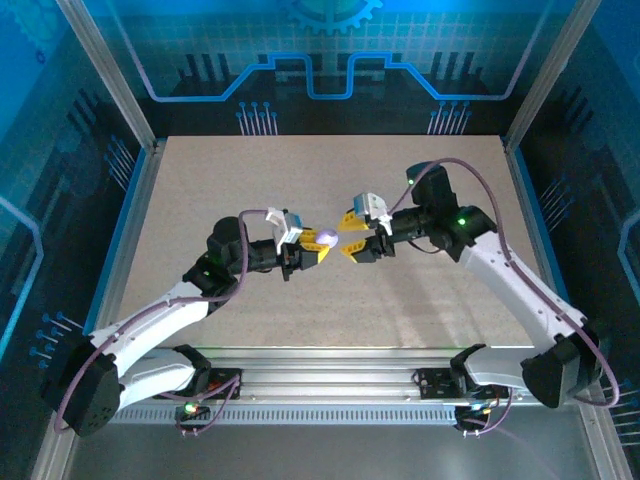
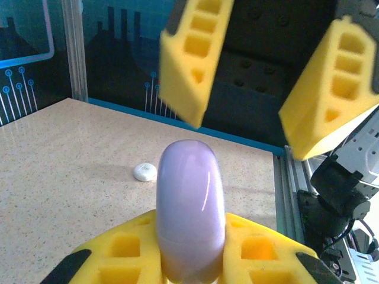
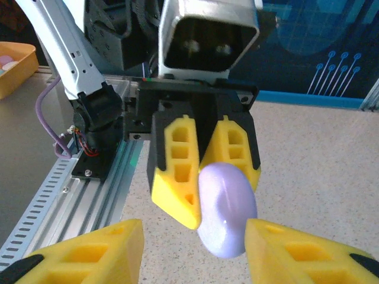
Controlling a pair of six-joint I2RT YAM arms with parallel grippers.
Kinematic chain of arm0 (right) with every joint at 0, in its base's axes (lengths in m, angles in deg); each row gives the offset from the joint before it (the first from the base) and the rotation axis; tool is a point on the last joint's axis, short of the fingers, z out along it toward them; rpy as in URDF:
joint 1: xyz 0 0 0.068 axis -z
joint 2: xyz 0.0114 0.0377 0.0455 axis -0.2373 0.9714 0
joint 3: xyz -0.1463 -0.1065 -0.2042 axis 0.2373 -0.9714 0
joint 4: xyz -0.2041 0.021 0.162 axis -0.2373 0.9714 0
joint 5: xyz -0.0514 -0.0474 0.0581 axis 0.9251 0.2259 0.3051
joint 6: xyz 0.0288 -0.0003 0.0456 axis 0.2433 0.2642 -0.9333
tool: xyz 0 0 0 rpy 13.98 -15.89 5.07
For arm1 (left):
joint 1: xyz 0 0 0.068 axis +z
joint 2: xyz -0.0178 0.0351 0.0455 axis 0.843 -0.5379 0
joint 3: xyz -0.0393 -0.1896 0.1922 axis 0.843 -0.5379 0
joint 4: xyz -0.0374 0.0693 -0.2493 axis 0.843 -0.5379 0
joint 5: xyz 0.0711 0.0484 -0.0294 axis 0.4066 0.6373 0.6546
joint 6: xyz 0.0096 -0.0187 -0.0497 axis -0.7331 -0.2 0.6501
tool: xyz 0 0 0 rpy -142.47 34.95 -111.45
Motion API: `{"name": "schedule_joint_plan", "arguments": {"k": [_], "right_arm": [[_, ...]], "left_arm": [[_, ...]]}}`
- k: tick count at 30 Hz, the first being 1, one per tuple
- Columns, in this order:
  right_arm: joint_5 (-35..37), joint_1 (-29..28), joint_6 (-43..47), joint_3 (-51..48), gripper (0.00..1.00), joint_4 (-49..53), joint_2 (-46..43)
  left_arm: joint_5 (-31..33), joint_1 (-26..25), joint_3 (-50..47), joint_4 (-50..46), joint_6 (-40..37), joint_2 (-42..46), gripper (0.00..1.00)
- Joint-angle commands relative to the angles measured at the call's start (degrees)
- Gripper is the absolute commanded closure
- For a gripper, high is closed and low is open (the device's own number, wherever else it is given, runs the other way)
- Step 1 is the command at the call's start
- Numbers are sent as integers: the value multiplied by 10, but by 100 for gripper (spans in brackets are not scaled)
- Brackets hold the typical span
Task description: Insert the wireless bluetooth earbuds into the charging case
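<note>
Each arm (image 1: 150, 325) is built of white shells and black joints, with a purple cable (image 1: 448, 163) looping back from behind the jaws. The left gripper (image 1: 316, 244) and right gripper (image 1: 350, 237) bear chunky yellow wedge fingers (image 3: 176, 171) with rectangular pockets, on black bodies. A silver-grey camera box (image 3: 210, 35) sits just behind the jaws, with a green light (image 1: 461, 219) further back.

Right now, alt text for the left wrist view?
The left gripper clamps a lavender charging case edge-on between its yellow fingers, while the right gripper hangs just above it with jaws apart. Behind, a small white round piece lies on the speckled table.
</note>
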Motion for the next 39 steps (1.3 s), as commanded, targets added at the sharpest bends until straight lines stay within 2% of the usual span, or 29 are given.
{"name": "schedule_joint_plan", "arguments": {"k": [1,11,28,30,39], "right_arm": [[8,10,10,-14,53,-1,-15],[7,-6,32,34,54,31,43],[-41,-20,68,73,61,79,92],[-45,-21,72,77,64,83,97],[-48,-23,94,100,85,122,116]], "left_arm": [[-11,-1,12,12,-2,4,94],[-26,-1,9,22,-3,10,95],[-28,-1,9,16,-4,12,94],[-28,0,9,15,-4,13,94],[-25,0,12,0,-11,19,94]]}}
